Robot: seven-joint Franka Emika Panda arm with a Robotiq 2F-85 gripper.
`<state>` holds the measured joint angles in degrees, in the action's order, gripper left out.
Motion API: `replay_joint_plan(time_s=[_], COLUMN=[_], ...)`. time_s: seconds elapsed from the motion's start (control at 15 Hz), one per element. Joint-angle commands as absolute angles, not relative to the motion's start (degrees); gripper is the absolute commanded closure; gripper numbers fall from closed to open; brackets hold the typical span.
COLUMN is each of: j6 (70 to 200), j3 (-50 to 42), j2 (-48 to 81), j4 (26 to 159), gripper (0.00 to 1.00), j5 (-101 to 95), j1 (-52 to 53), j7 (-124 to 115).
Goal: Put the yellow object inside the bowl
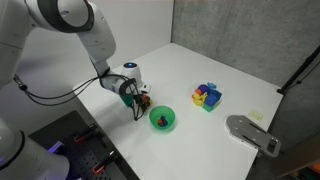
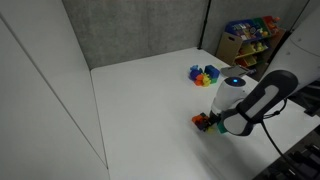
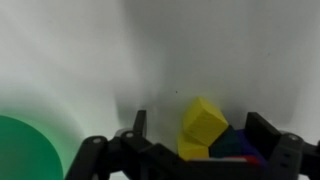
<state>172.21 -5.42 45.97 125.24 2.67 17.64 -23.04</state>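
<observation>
the yellow object (image 3: 204, 120) is pictured on the white bench (image 3: 80, 50), pressed against tiny dark and red pieces (image 3: 235, 146) and near the green bowl (image 3: 20, 148), but not yet in it. it is bracketed by the spread fingers of the tool (image 3: 201, 124), which is released and grasps nothing, seemingly lined up for a pinch. the arm (image 1: 95, 45) is folded low over the bench, its wrist tipped steeply downward.

You work at a white table (image 1: 205, 62) backed by grey wall panels (image 2: 130, 30). Past its far corner you see a wooden shelf (image 2: 250, 38) holding colourful items.
</observation>
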Motion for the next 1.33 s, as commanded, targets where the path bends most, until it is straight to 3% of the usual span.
replay_joint_plan(time_s=[0.0, 0.8, 0.93, 1.07, 1.13, 1.27], j6=[172.5, 165.8, 166.5, 167.9, 168.2, 168.6], j3=[-6.6, -7.3, -7.1, -7.5, -7.4, -7.3], j2=[47.3, 45.7, 45.6, 45.8, 45.8, 45.8], j4=[123.2, 123.6, 123.6, 123.6, 123.4, 123.4], gripper=[0.0, 0.0, 0.12, 0.07, 0.11, 0.36], j5=[5.4, 9.6, 9.2, 8.2, 7.9, 7.9], j1=[18.7, 19.9, 19.8, 20.3, 20.4, 20.4], j7=[-23.4, -26.6, -26.5, -25.7, -25.2, -24.8])
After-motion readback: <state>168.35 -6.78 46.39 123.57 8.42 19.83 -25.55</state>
